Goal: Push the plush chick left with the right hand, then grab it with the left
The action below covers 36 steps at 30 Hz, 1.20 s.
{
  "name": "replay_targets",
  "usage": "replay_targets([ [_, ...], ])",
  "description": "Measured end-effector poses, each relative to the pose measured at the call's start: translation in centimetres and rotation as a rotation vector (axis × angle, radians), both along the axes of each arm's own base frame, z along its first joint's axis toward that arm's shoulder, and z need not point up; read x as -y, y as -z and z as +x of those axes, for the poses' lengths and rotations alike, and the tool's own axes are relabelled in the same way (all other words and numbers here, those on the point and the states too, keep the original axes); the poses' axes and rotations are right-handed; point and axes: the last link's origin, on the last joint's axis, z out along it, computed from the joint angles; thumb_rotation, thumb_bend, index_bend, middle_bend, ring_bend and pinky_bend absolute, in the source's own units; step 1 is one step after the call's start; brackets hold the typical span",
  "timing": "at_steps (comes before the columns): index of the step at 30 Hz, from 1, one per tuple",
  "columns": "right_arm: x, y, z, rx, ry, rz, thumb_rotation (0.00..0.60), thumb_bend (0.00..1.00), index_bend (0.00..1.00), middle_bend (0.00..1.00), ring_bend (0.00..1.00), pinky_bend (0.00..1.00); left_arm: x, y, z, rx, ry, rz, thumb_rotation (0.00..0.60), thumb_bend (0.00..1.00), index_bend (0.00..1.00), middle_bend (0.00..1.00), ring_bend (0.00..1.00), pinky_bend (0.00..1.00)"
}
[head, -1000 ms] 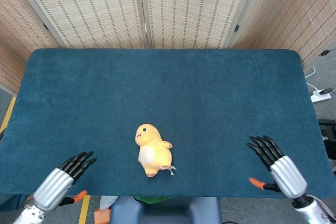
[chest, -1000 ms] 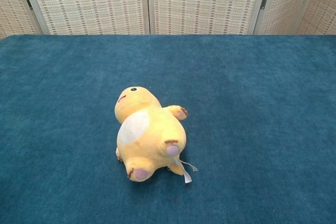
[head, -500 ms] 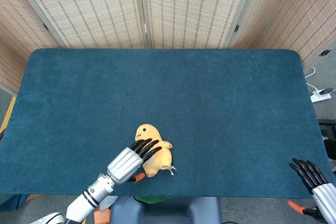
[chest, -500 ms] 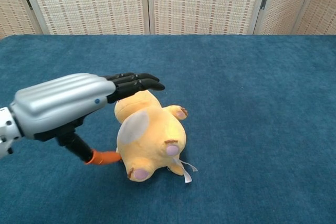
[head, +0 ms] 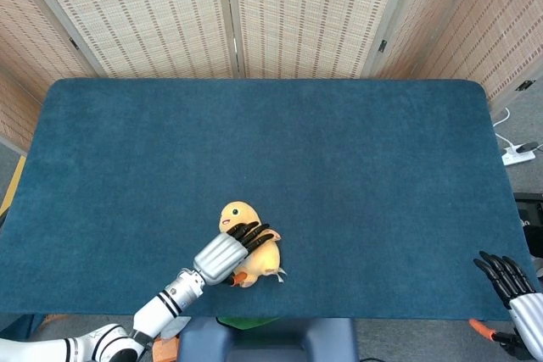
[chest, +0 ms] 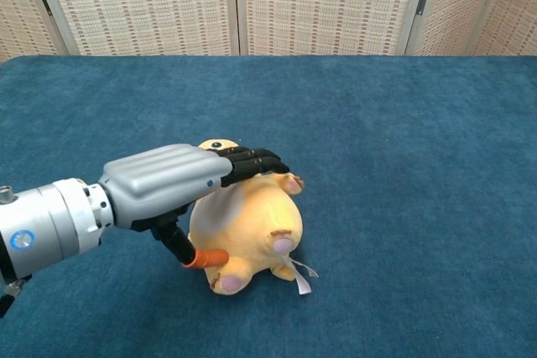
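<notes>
The yellow plush chick (head: 240, 213) lies on its back near the front middle of the blue table (head: 254, 142), feet toward me. My left hand (head: 227, 253) reaches in from the lower left and grips it. The dark fingers (chest: 252, 159) lie over the chick's (chest: 260, 224) belly, and the orange-tipped thumb (chest: 205, 257) presses its near side. My right hand (head: 509, 281) hangs open off the table's front right corner, fingers spread, far from the chick. It does not show in the chest view.
Woven folding screens (head: 229, 14) stand behind the table's far edge. A white power strip (head: 519, 154) lies on the floor to the right. The chick lies close to the table's front edge (head: 339, 318).
My left hand has come in from the front left, settled lower over the chick and closed thumb and fingers on it. The right hand has drawn back off the table.
</notes>
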Motion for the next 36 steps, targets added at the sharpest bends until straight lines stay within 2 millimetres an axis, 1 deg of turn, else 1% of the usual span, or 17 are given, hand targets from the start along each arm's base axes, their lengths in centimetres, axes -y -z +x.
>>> replay_targets([
  [1,0.0,0.0,0.0,0.0,0.0,-0.001,0.6,0.01,0.0,0.0,0.0,0.0,0.2,0.3,0.0,-0.012,0.009,-0.002,0.6,0.26,0.22,0.19,0.1,0.3],
  [4,-0.1,0.1,0.1,0.0,0.003,0.001,0.6,0.01,0.0,0.0,0.0,0.0,0.7,1.0,0.1,-0.046,0.042,0.002,0.6,0.37,0.44,0.4,0.27,0.5],
  [5,-0.1,0.1,0.1,0.0,0.004,0.003,0.6,0.01,0.0,0.0,0.0,0.0,0.9,1.2,0.2,-0.054,0.053,0.006,0.6,0.4,0.48,0.44,0.3,0.54],
  [6,-0.1,0.1,0.1,0.001,0.004,0.006,0.6,0.01,0.0,0.0,0.0,0.0,1.1,1.5,0.2,-0.06,0.064,0.013,0.6,0.45,0.54,0.51,0.35,0.58],
  [8,-0.2,0.1,0.2,0.0,0.005,0.007,0.6,0.01,0.0,0.0,0.0,0.0,1.4,2.0,0.3,-0.076,0.087,0.033,0.6,0.5,0.61,0.58,0.4,0.62],
  [10,-0.2,0.1,0.3,-0.003,0.005,0.006,0.6,0.01,0.0,0.0,0.0,0.0,1.6,2.2,0.3,-0.085,0.105,0.059,0.6,0.55,0.68,0.66,0.46,0.68],
  [11,-0.3,0.1,0.3,-0.004,0.004,0.004,0.6,0.01,0.0,0.0,0.0,0.0,1.6,2.2,0.3,-0.085,0.109,0.072,0.6,0.58,0.72,0.72,0.51,0.73],
  [12,-0.3,0.1,0.4,-0.006,0.003,0.003,0.6,0.01,0.0,0.0,0.0,0.0,1.6,2.2,0.3,-0.083,0.113,0.085,0.6,0.59,0.73,0.75,0.54,0.77],
  [15,-0.4,0.1,0.6,-0.011,0.0,0.0,0.6,0.01,0.0,0.0,0.0,0.0,1.7,1.6,0.0,-0.069,0.126,0.136,0.6,0.62,0.73,0.78,0.57,0.8],
  [17,-0.4,0.2,0.7,-0.014,-0.001,0.0,0.6,0.01,0.0,0.0,0.0,0.0,1.7,0.5,-0.3,-0.054,0.133,0.176,0.6,0.63,0.73,0.79,0.58,0.81],
  [21,-0.4,0.4,0.9,-0.024,0.0,0.004,0.6,0.01,0.0,0.0,0.0,0.0,1.7,-2.6,-1.6,-0.029,0.14,0.258,0.6,0.64,0.74,0.79,0.58,0.81],
  [25,-0.3,0.9,1.3,-0.026,0.003,0.018,0.6,0.01,0.0,0.0,0.0,0.0,2.2,-6.5,-4.1,-0.027,0.136,0.332,0.6,0.64,0.74,0.79,0.58,0.81],
  [28,-0.2,1.5,1.8,-0.027,-0.001,0.033,0.6,0.01,0.0,0.0,0.0,0.0,3.0,-8.9,-6.2,-0.031,0.129,0.361,0.6,0.64,0.74,0.79,0.58,0.81],
  [31,0.0,2.0,2.4,-0.031,-0.012,0.044,0.6,0.01,0.0,0.0,0.0,0.0,3.5,-10.2,-8.3,-0.033,0.115,0.372,0.6,0.63,0.74,0.79,0.58,0.8],
  [36,0.1,2.7,3.3,-0.038,-0.026,0.057,0.6,0.01,0.0,0.0,0.0,0.0,3.8,-11.1,-11.7,-0.067,0.093,0.363,0.6,0.6,0.73,0.78,0.58,0.79],
])
